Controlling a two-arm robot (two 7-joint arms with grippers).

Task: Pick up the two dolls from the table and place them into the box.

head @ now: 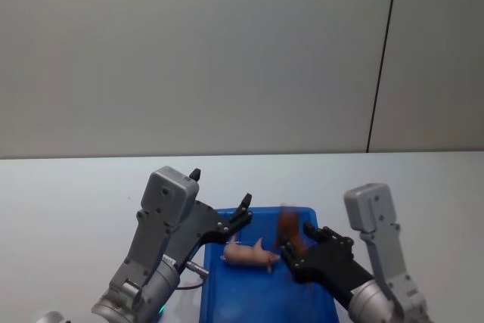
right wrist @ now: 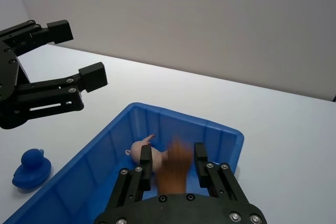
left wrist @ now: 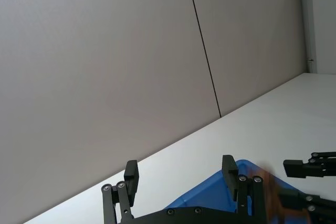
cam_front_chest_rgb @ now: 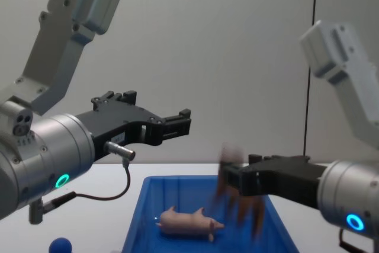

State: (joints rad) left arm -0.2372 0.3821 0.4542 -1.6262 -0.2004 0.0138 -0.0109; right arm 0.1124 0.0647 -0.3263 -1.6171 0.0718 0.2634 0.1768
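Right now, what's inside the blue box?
The pink pig lies on the box floor. The brown lion, blurred, is at the right gripper above it. Floor beneath that gripper is bare.

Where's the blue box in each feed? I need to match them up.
Head view: the box, bottom centre.
Chest view: bottom centre, pig inside.
Left wrist view: one corner beyond the left gripper.
Right wrist view: under the right gripper.
Shared landmark: the right gripper over the box.
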